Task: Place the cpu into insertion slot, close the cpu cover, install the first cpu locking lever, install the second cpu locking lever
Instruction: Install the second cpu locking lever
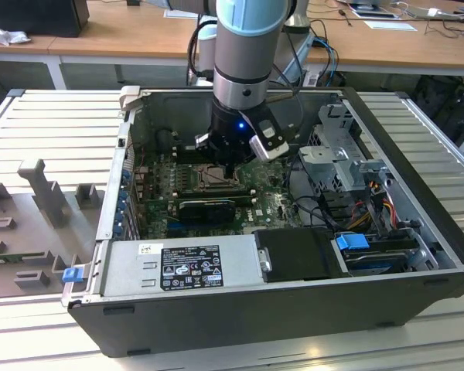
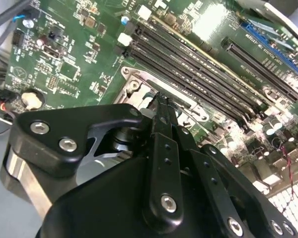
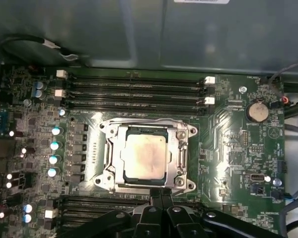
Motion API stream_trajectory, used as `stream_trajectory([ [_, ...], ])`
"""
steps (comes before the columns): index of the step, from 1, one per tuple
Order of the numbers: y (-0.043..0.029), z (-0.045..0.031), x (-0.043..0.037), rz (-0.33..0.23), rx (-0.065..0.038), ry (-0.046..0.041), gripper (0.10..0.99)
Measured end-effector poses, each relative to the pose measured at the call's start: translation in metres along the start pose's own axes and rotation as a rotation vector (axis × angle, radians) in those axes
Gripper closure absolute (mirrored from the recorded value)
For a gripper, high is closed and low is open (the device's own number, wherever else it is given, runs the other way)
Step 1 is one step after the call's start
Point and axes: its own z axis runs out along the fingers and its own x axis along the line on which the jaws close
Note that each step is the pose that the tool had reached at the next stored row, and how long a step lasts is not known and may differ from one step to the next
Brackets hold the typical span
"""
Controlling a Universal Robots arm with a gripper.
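Fingers (image 3: 161,194) of the gripper are sitting pressed together with nothing between them, their tips hanging just at the edge of the insertion slot (image 3: 147,156) in the first wrist view. In the second wrist view the same closed fingers (image 2: 161,111) are pointing down at the metal frame of the slot (image 2: 139,84), beside the long black memory slots (image 2: 198,74).

The cpu (image 3: 146,155) is already lying flat in the recessed centre of the slot — its pale beige top is showing through the square cut-out of the cpu cover (image 3: 176,166), which is lying down flat around it. Whether the locking levers along the frame are hooked in, I cannot tell.

Green circuit board (image 3: 228,144) is spreading out all around the socket, with a round coin battery (image 3: 258,111) well apart from it and more memory slots (image 3: 134,87) running along one side.

In the exterior view the arm (image 1: 243,54) is reaching straight down into the open computer case (image 1: 417,147), and the gripper (image 1: 230,164) is hovering right over the socket (image 1: 213,175) — the case itself is lying on its side on a ribbed metal surface (image 1: 46,131). A grey power supply box (image 1: 178,267) is sitting along the case's near edge.
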Motion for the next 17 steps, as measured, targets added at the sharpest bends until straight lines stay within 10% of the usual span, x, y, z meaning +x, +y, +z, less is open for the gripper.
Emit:
stream_trajectory([
  [9, -0.0106, 0.0007, 0.0187, -0.016, -0.007, 0.0014, 0.980],
  [17, -0.0126, 0.0078, 0.0380, -0.024, -0.036, 0.0007, 0.980],
])
